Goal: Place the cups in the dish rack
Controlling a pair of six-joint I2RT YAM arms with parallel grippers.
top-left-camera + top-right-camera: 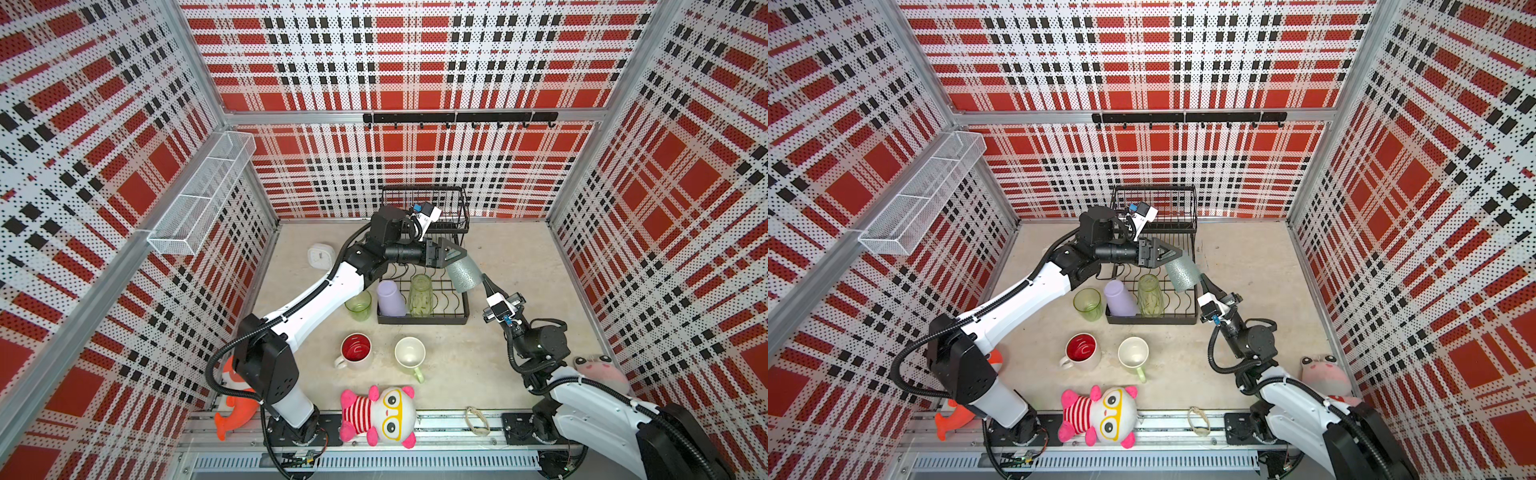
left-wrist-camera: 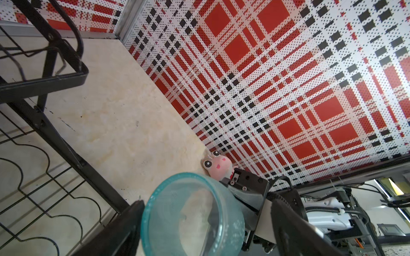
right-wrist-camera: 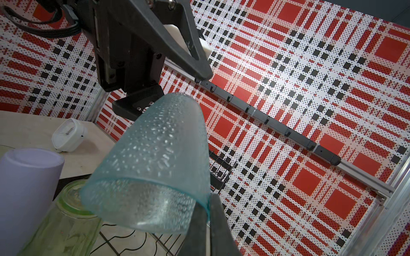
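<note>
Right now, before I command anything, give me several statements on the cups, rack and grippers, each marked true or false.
1. The right gripper is shut on the rim of the teal cup. True.
2. The lavender tumbler and a green tumbler stand in the lower tier of the dish rack. True.
3. The left gripper is clamped on the lavender tumbler. False: its jaws stand open about the teal cup's base.
4. Both mugs are loaded. False: the white mug with the red inside and the cream mug with the green handle stand on the table.
</note>
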